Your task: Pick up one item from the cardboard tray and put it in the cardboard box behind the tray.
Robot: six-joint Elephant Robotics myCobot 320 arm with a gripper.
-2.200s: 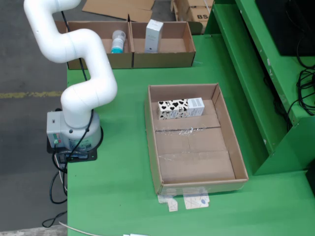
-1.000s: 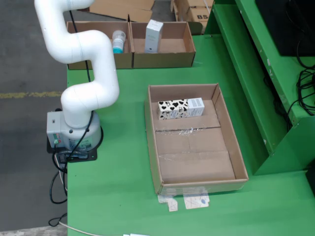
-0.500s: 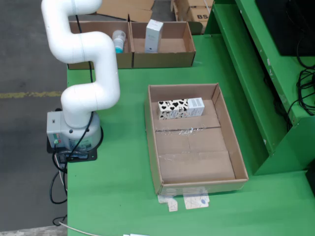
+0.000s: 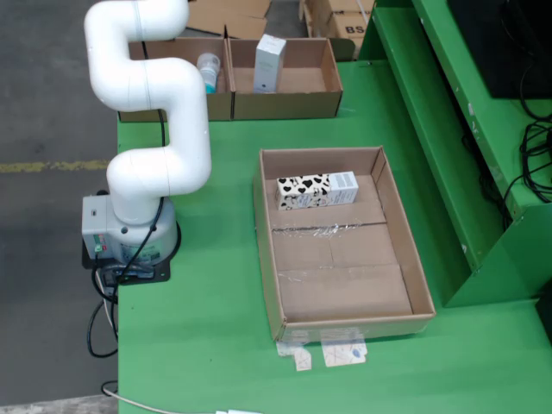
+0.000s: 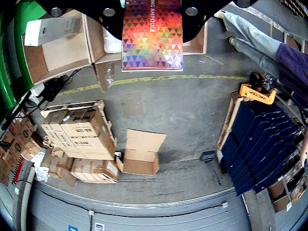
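In the view that rides on the gripper, a shiny holographic box point(image 5: 152, 36) printed "AMPOULE" hangs from my gripper point(image 5: 153, 14), which is shut on its top end. Below and behind it lie two open cardboard boxes: one point(image 5: 62, 50) holds a white carton point(image 5: 50, 29), the other point(image 5: 98, 36) is partly hidden. From above, the cardboard tray point(image 4: 412, 259) holds a heart-patterned box point(image 4: 304, 191) and a white-and-blue one point(image 4: 343, 186). Behind it are the right box point(image 4: 302, 102), with an upright white carton point(image 4: 269, 62), and the left box point(image 4: 185, 105), with a teal bottle point(image 4: 208, 71). The arm point(image 4: 159, 95) leaves that view at the top, so the gripper is hidden there.
The robot base point(image 4: 129, 228) stands at the green table's left edge. A green frame point(image 4: 448, 155) runs along the right side. On the floor beyond the table are stacked cartons point(image 5: 82, 139), an orange pallet jack point(image 5: 257, 92), blue racks point(image 5: 260, 139) and a person point(image 5: 269, 45).
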